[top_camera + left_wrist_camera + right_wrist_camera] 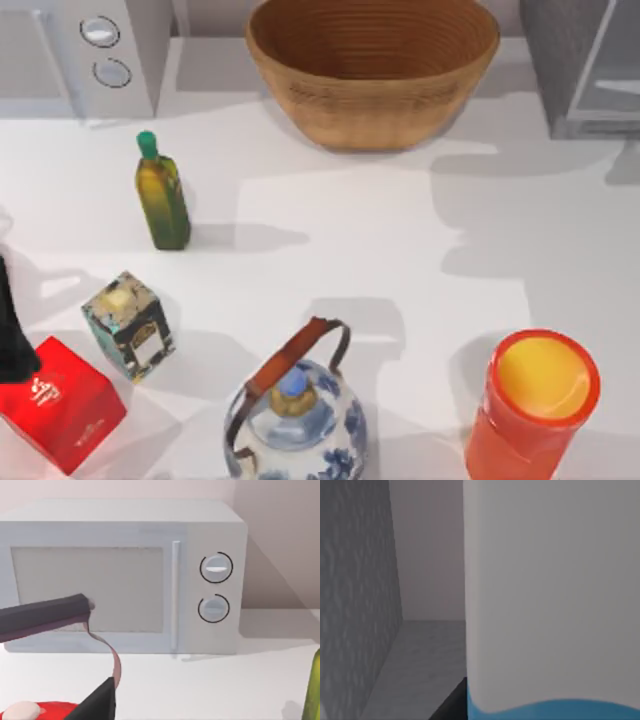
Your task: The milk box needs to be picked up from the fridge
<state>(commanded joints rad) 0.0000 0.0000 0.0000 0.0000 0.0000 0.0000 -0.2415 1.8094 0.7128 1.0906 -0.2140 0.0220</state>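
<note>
Filling the right wrist view, one milk box (pixel 550 595) inside one fridge (pixel 355 605), pincer state unclear

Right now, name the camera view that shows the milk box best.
The right wrist view: the milk box is right in front of the camera, white wall above a blue band, inside the fridge. The top view gives the fridge's outside, the left wrist view a microwave.

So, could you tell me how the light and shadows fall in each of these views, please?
Top view: bright table, soft shadows trailing right of the oil bottle and behind the basket. Left wrist view: evenly lit microwave, faint shadow beneath it. Right wrist view: the milk box sits close, pale, beside the fridge's shaded speckled wall.
</note>
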